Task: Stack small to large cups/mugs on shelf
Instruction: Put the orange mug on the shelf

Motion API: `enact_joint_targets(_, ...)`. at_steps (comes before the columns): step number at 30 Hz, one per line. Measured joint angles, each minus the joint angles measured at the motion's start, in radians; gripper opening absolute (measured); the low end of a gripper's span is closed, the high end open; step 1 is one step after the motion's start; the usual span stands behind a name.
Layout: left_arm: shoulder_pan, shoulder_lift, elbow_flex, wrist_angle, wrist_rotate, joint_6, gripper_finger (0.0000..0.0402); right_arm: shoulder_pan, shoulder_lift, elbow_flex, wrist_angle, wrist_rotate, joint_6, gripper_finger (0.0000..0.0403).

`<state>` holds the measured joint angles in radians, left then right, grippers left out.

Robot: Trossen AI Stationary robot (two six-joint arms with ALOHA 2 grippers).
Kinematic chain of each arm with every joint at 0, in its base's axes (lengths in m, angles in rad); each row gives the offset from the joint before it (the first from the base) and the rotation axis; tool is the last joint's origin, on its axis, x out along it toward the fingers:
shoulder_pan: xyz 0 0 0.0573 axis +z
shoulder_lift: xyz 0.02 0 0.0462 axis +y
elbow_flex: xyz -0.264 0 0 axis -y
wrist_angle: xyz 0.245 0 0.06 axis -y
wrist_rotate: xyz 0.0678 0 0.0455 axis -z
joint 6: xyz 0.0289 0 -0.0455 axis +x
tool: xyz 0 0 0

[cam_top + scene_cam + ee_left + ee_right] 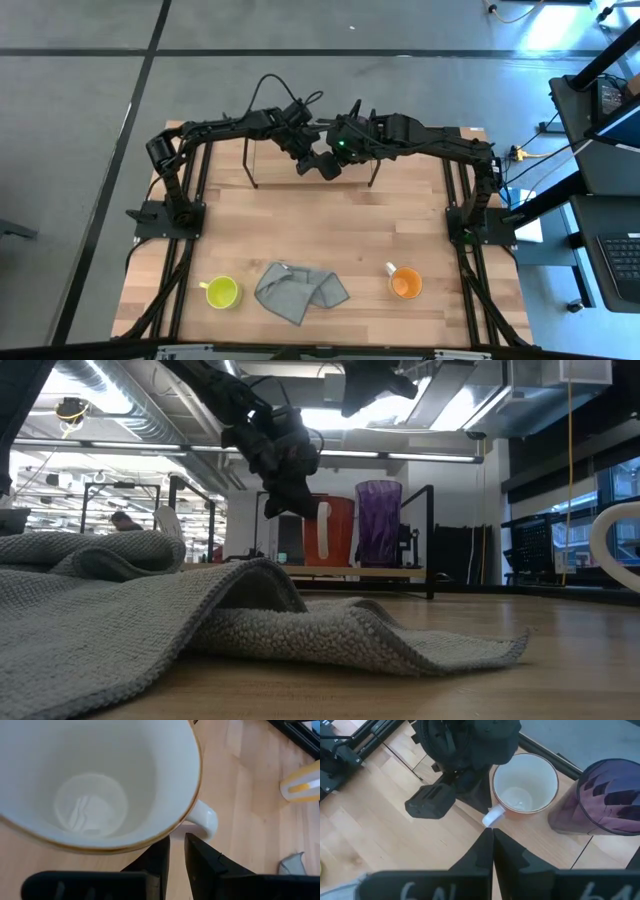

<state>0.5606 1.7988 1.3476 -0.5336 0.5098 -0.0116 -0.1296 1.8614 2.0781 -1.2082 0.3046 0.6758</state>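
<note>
A red mug with a white inside and white handle [325, 530] stands on the shelf's wooden base [400, 572], next to the purple tumbler [378, 520]. My left gripper [318, 165] points down at this mug. Its fingers [177, 852] are a narrow gap apart, with the tips just beside the handle [206, 819]. My right gripper [492, 840] is shut and empty, higher up over the shelf [345, 140]. The yellow-green mug [221, 292] and the orange mug [404, 284] stand on the table near its front edge. My left gripper comes at the mug's white handle [492, 817] from above, slanting down. The handle lies beside the gap between the fingers, not in it. I cannot tell whether a fingertip touches it. The mug stands upright on the shelf base.
A crumpled grey cloth [298, 291] lies between the two mugs at the table's near side and fills the foreground of the low view [200, 620]. Black frame rails [185, 250] run along both sides of the table. The shelf's wire frame [432, 540] rises beside the tumbler.
</note>
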Motion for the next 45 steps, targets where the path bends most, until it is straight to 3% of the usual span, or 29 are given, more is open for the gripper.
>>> enact_joint_targets(15,0.000,0.000,0.000,0.058,-0.033,-0.029,0.0053,-0.004,-0.045,-0.001,-0.064,0.078,0.000,0.0012)
enact_joint_targets(45,-0.014,0.000,0.000,0.001,-0.020,-0.027,0.0053,-0.073,-0.113,-0.001,-0.130,0.106,0.002,0.0012)
